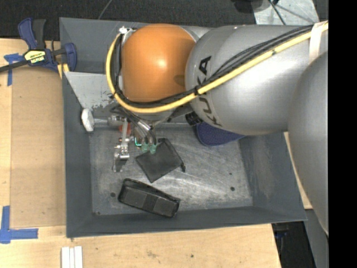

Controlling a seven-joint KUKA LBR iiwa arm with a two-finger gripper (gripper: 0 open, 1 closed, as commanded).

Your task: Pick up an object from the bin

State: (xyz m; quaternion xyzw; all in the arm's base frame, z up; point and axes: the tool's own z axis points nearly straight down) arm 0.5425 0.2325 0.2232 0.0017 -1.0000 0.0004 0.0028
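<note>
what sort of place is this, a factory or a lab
Probably a robotics lab's bin-picking test cell: a KUKA-marked arm with an orange wrist cover leans into a grey metal bin holding a few loose things, such as a black oblong case and a dark square pad.

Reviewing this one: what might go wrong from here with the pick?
The gripper sits at a corner of the dark grey flat square, which may slide or tip rather than lift. The white-tipped tool lies close by and might get knocked. The arm partly covers the blue object, so contact there may go unseen.
</note>
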